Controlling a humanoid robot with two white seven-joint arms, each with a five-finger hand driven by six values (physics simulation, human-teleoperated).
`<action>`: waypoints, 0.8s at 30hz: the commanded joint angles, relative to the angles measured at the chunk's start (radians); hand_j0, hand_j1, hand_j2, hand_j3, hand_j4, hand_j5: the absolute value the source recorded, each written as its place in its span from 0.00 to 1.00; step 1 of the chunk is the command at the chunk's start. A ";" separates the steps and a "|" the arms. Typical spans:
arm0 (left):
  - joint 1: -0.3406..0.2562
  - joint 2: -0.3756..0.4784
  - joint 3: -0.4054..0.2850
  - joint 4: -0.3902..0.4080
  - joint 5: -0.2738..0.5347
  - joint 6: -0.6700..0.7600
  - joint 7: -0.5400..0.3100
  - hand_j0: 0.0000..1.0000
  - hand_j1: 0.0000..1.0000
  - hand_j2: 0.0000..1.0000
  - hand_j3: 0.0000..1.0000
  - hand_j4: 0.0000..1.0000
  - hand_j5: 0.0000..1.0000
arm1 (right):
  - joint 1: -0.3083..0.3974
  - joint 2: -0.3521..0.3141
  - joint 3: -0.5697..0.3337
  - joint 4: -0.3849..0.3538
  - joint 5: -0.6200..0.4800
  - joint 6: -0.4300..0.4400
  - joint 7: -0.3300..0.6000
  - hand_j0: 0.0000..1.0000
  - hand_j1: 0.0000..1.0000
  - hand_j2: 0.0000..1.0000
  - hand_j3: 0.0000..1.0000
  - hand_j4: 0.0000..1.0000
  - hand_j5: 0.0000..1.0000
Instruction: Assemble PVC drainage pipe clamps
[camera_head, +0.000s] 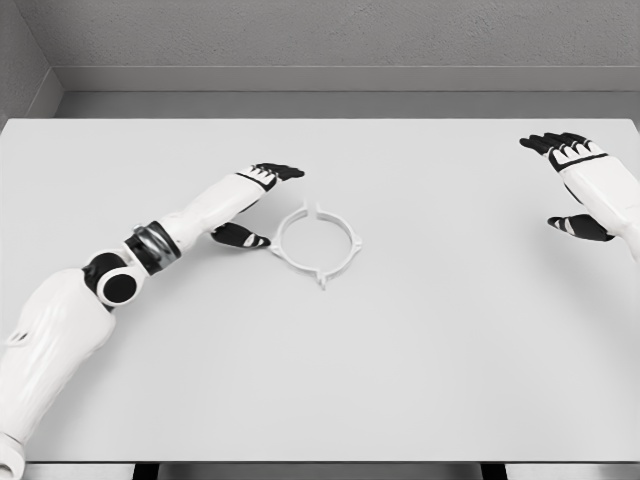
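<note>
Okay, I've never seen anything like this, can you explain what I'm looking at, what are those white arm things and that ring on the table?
This is a computer-simulated scene, not a real photo. The one picture comes from a camera on a humanoid robot's head, looking down at a white table in front of it, so you see its own two white arms reaching in.

The left hand comes in from the lower left. Its dark fingers are spread, and its thumb lies right next to a white ring-shaped pipe clamp that lies flat near the middle of the table, with small tabs sticking out around its edge. The hand is not gripping the ring.

The right hand shows at the right edge, open and holding nothing, far from the ring.

I see nothing else on the table.
</note>
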 joint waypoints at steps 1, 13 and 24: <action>0.000 -0.014 0.001 0.000 0.007 0.000 0.000 1.00 1.00 1.00 1.00 1.00 1.00 | 0.000 -0.001 -0.001 0.000 -0.006 0.001 0.000 1.00 1.00 1.00 1.00 1.00 1.00; 0.000 -0.021 0.004 0.003 -0.002 0.000 0.000 1.00 1.00 1.00 1.00 1.00 1.00 | 0.000 0.001 0.001 -0.001 -0.006 0.001 0.000 1.00 1.00 1.00 1.00 1.00 1.00; -0.049 0.216 0.023 0.006 0.016 0.000 0.002 1.00 1.00 1.00 1.00 1.00 1.00 | -0.005 0.007 0.084 -0.013 -0.006 -0.002 0.000 1.00 1.00 1.00 1.00 1.00 1.00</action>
